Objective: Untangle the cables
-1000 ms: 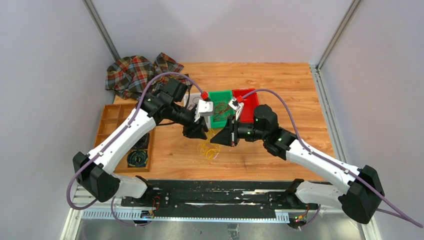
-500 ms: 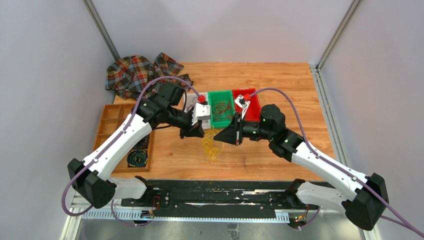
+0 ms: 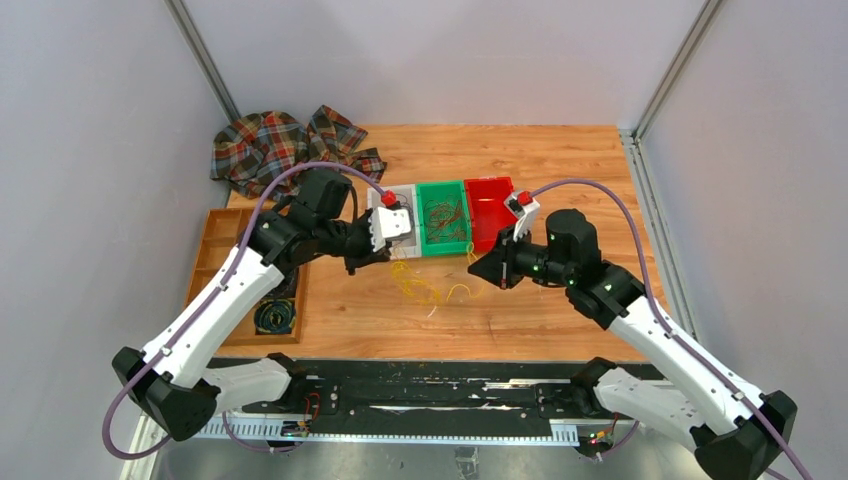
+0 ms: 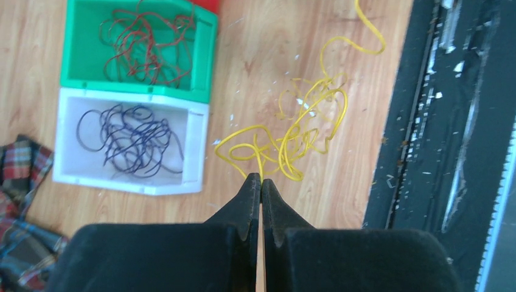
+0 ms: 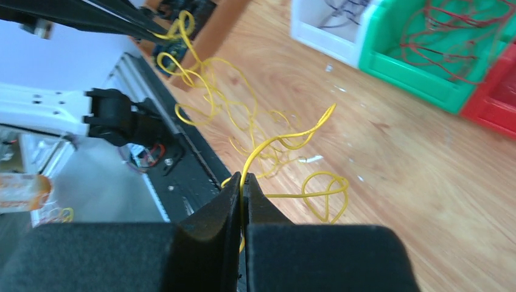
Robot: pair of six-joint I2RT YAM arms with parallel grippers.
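Observation:
The yellow cables [image 3: 425, 288] hang as a loose, stretched tangle over the wood between my two grippers. My left gripper [image 3: 392, 263] is shut on one yellow strand at its tips [image 4: 261, 179], with the tangle [image 4: 298, 131] just ahead of it. My right gripper [image 3: 472, 270] is shut on another yellow strand [image 5: 243, 182], which rises from the jaws toward the rest of the yellow loops [image 5: 207, 91]. Dark red-brown cables lie in the green bin [image 4: 140, 45]. Purple cables lie in the white bin [image 4: 131, 137].
White [image 3: 404, 243], green [image 3: 443, 247] and red [image 3: 490, 195] bins stand in a row behind the tangle. A wooden compartment tray [image 3: 222, 240] with dark coiled cords is at the left. A plaid cloth [image 3: 270, 145] lies at the back left. A black rail [image 3: 430, 385] runs along the near edge.
Both grippers have pulled apart, the left one to the left and the right one to the right. The yellow tangle between them has been drawn out wider and looser.

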